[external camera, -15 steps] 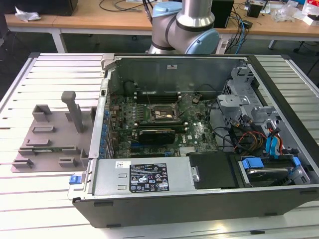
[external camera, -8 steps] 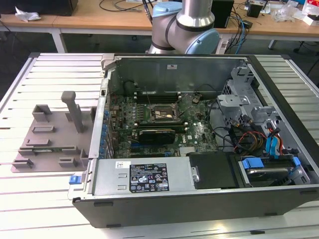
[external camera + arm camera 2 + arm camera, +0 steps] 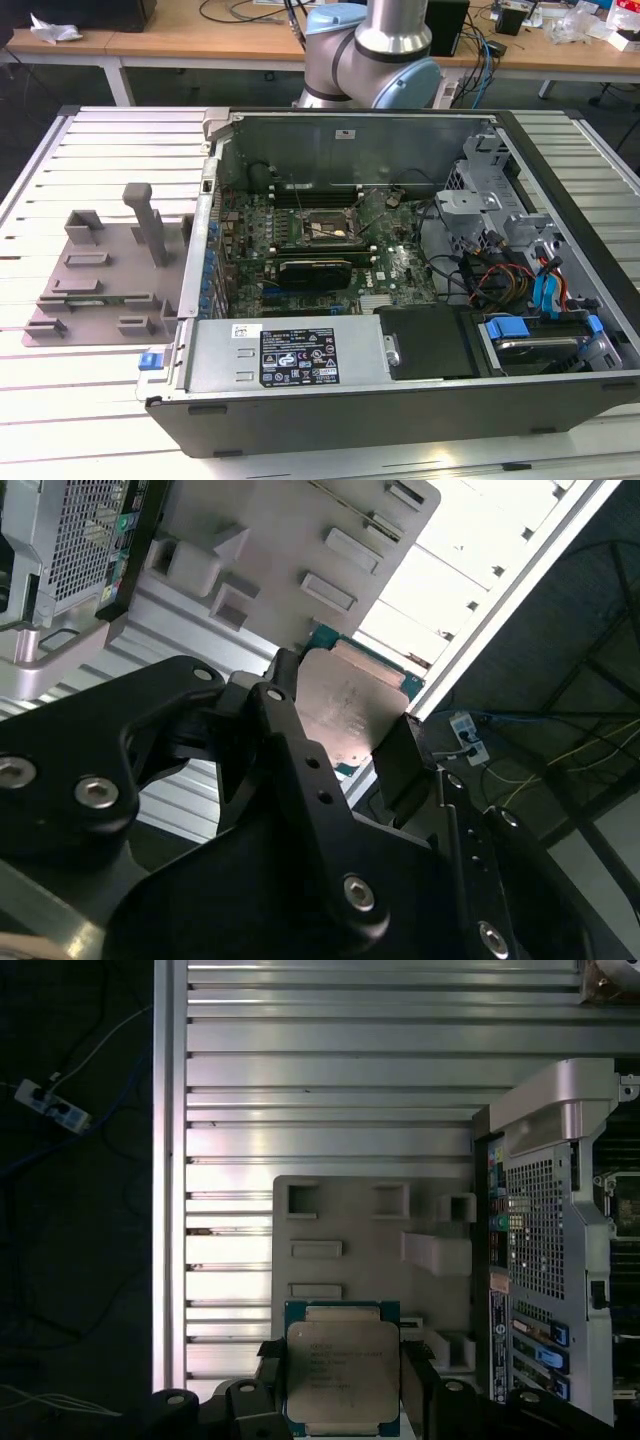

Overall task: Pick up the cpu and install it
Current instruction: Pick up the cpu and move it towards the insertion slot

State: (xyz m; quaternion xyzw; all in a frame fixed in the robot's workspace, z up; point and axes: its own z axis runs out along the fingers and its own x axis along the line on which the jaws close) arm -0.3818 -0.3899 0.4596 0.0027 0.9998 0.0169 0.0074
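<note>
Over the grey fixture [image 3: 345, 1230], the end effector [image 3: 342, 1388] clamps the cpu [image 3: 342, 1365], hiding its side edges.

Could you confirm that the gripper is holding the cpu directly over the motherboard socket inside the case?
Not quite. The gripper holds the cpu with its jaws shut on it, but not over the motherboard socket: the first wrist view shows the grey fixture tray behind it, on the slatted table beside the case.
</note>
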